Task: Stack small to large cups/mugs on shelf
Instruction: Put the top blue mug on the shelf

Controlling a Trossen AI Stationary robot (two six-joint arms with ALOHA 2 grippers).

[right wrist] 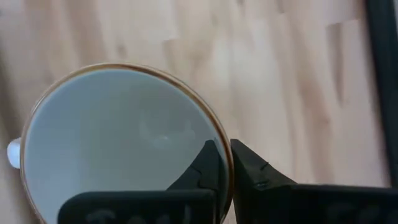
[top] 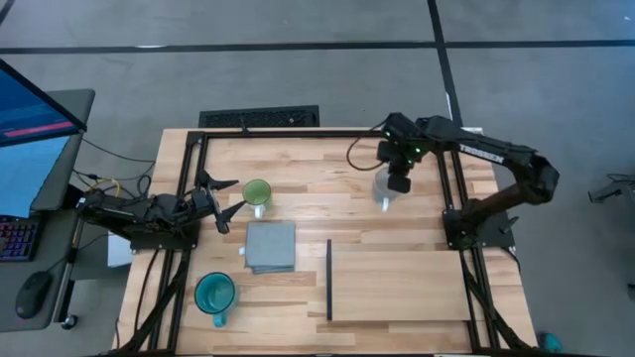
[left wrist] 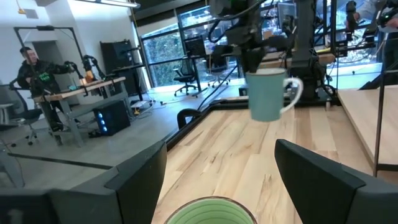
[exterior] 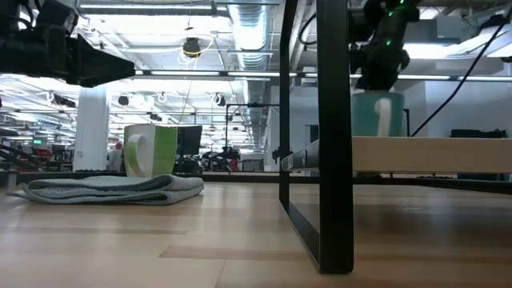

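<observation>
Right fingers [right wrist: 225,163] pinching grey-teal mug [top: 384,187], grey cloth [top: 270,246] apart

Legible brand lettering in these views: white 'TROSSEN' on the right arm's forearm link.

Both arms matte black, boxy segmented links. Right arm [top: 496,159]: white lettering along the forearm link, small green light at the wrist, black cable looping beside it. Left arm [top: 139,213]: black throughout, thin tapered fingers [top: 220,184]. Right gripper [right wrist: 227,168]: dark angular finger tips with faint stamped marks.
</observation>
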